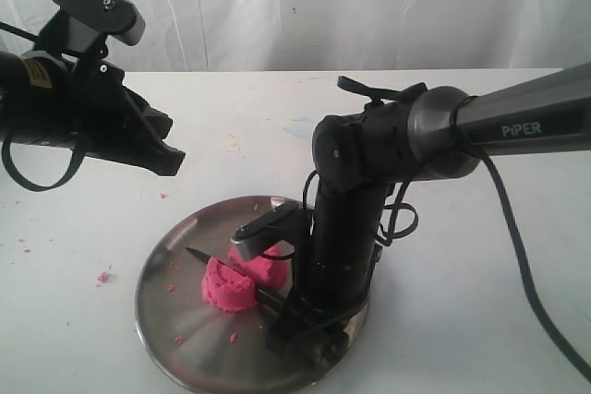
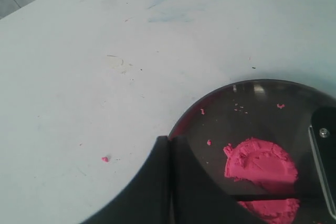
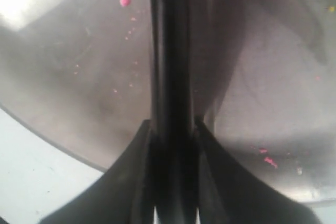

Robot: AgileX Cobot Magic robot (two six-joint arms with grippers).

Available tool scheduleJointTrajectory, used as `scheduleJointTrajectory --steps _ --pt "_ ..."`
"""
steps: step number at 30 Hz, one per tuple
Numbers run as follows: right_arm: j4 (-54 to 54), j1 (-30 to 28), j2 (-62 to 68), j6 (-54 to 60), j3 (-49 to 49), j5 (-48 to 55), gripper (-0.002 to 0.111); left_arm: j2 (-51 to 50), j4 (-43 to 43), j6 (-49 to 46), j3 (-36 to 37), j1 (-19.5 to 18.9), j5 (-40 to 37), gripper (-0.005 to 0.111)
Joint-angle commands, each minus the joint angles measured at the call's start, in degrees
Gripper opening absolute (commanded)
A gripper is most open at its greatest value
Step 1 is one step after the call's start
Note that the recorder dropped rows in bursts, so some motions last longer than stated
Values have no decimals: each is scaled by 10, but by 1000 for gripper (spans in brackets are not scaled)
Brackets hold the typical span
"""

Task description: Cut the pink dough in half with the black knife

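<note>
On the steel plate the pink dough lies as two half-dome lumps, one nearer the front and one behind. The black knife lies between them, its tip pointing left. My right gripper is shut on the knife's handle low over the plate. The right wrist view shows the knife clamped in my right gripper. My left gripper hangs shut and empty above the table, left of the plate. In the left wrist view my left gripper is shut, with the dough and the plate beyond its fingers.
Small pink crumbs lie on the white table, one left of the plate, also a crumb in the left wrist view. More specks dot the plate. The right arm stands over the plate's right side. A white curtain hangs behind.
</note>
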State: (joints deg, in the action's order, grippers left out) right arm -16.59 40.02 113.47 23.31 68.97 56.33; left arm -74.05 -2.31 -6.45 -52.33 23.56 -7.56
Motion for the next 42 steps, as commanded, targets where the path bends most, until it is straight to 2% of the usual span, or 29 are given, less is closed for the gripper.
scheduleJointTrajectory --steps 1,17,36,42 --pt "-20 -1 10 16 8 43 0 6 -4 6 4 -1 -1 0" --pt "-40 -1 10 18 10 68 0 6 -4 6 4 -1 1 0" --pt "-42 -1 10 21 12 51 0 6 -4 6 4 -1 2 0" --pt "-15 -1 10 17 12 52 0 6 -4 6 4 -1 2 0"
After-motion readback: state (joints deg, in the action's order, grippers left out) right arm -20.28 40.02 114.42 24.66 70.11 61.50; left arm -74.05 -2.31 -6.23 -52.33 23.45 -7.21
